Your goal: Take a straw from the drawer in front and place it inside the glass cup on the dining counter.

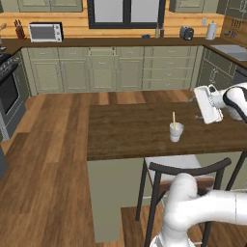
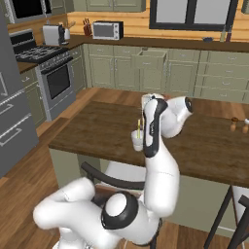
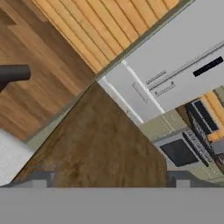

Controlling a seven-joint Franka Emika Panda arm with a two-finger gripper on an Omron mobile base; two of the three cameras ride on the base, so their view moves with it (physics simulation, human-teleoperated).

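The pale yellow straw stands upright inside the small whitish glass cup on the dark brown dining counter. In the right base view the cup and straw sit just left of my arm. My gripper hovers above the counter, to the right of the cup and apart from it. In the hand view its fingertips stand wide apart with nothing between them, over the counter's corner. The sage-green drawer in the far wall cabinets stands pulled out.
A dark-backed chair stands against the counter's near side, under my arm. Two small shakers sit on the counter's right end. A stove and grey fridge line the left wall. Wood floor lies between counter and cabinets.
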